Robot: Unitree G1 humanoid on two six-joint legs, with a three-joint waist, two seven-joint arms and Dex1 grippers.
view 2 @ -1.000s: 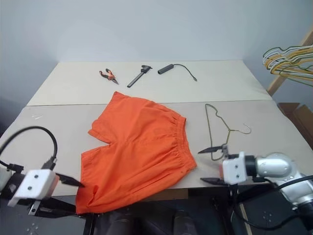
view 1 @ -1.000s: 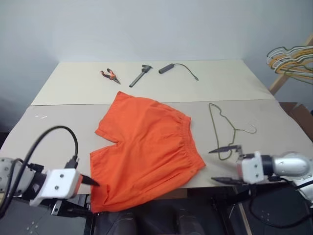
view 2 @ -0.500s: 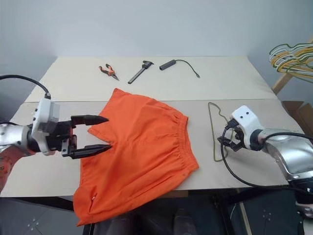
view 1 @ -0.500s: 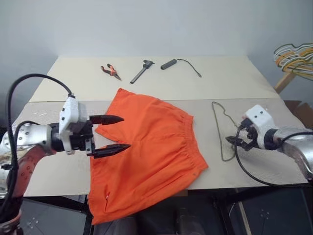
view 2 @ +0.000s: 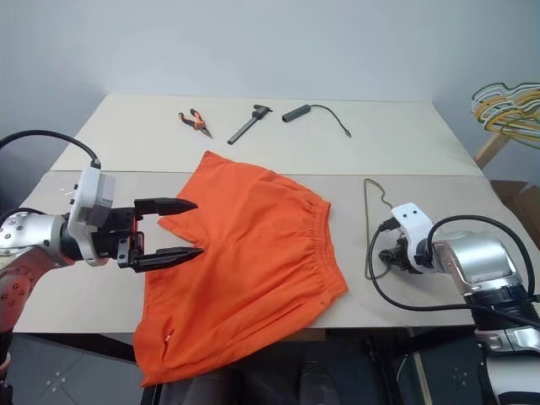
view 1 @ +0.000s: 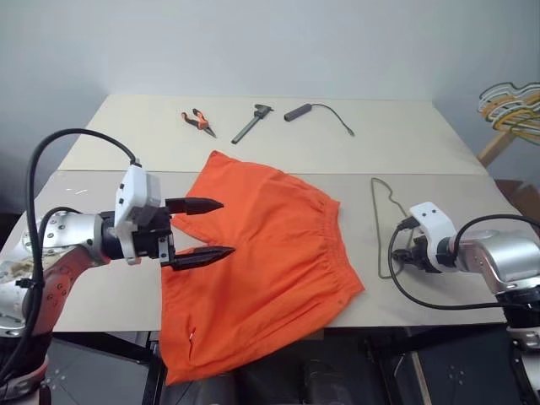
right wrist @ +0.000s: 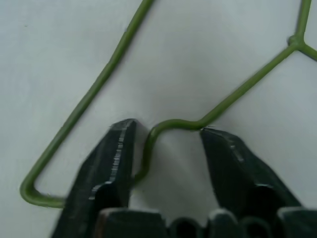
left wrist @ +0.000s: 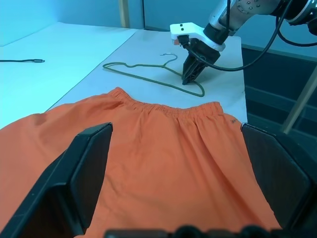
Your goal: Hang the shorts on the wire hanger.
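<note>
Orange shorts (view 1: 266,245) spread flat, one leg overhanging table edge, olive wire hanger (view 1: 381,221) lying flat beside waistband

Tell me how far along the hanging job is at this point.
Nothing is finished: the shorts lie flat on the table, apart from the wire hanger. In hand: the right claw is down on the hanger, fingers straddling a bend in the wire with a gap left, not yet a firm grip. The left claw hovers open at the shorts' edge, empty. Left: lift the hanger, gather the shorts, hang them.
</note>
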